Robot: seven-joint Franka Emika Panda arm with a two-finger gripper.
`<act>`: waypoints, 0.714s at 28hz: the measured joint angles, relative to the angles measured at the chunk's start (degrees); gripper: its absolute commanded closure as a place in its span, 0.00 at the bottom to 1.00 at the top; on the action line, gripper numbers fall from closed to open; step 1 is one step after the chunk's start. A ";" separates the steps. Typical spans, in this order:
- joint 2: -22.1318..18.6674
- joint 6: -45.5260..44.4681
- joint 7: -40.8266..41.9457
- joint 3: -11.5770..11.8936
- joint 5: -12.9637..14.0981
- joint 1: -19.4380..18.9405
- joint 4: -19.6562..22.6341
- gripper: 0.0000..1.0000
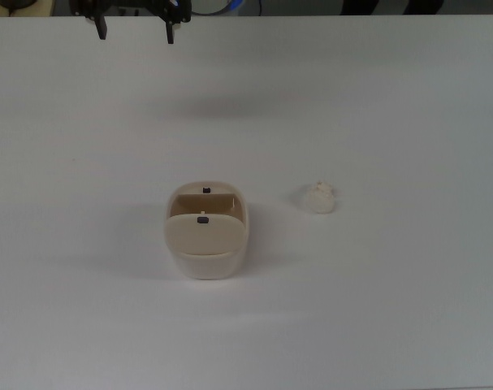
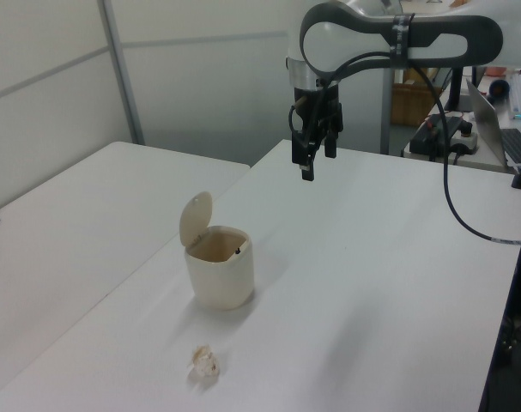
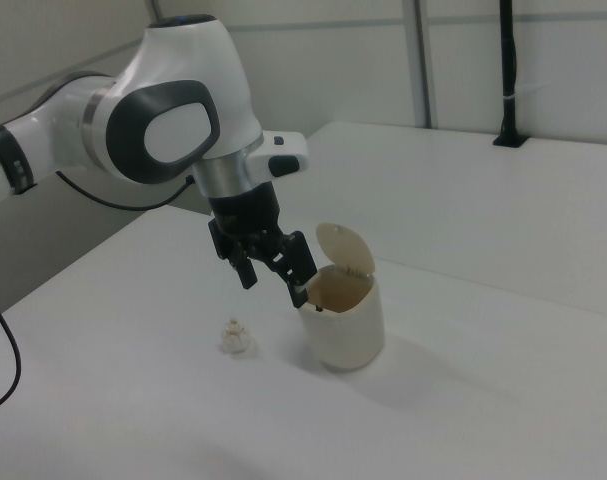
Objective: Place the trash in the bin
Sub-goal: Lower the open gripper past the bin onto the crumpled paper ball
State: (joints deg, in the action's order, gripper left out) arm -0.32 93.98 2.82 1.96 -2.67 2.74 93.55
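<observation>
The trash [image 1: 320, 197] is a small crumpled off-white paper wad lying on the white table, to the right of the bin in the top view; it also shows as the wad [image 2: 204, 363] and the wad [image 3: 235, 338]. The bin [image 1: 206, 231] is a beige container with its flap lid tipped up, seen too as the bin [image 2: 219, 266] and the bin [image 3: 343, 315]. My gripper [image 1: 136, 31] hangs open and empty, high above the table at the far edge, well away from both; it appears as the gripper [image 2: 317, 160] and the gripper [image 3: 273, 282].
The white table [image 1: 392, 106] spreads wide around both objects. A second white table [image 2: 63, 223] adjoins it on the left view's left. A desk with equipment [image 2: 500, 103] and cables stands behind the arm's base.
</observation>
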 measured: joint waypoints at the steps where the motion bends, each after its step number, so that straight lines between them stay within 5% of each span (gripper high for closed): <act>1: 0.00 0.00 0.00 0.00 0.00 0.00 0.00 0.00; 9: 0.96 0.00 0.02 -0.70 5.86 -0.77 0.04 0.00; 20: 7.87 6.68 -0.10 -2.07 6.47 -10.39 1.36 0.00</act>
State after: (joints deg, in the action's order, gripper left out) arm 7.55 100.66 2.72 -0.10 3.80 -7.65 94.91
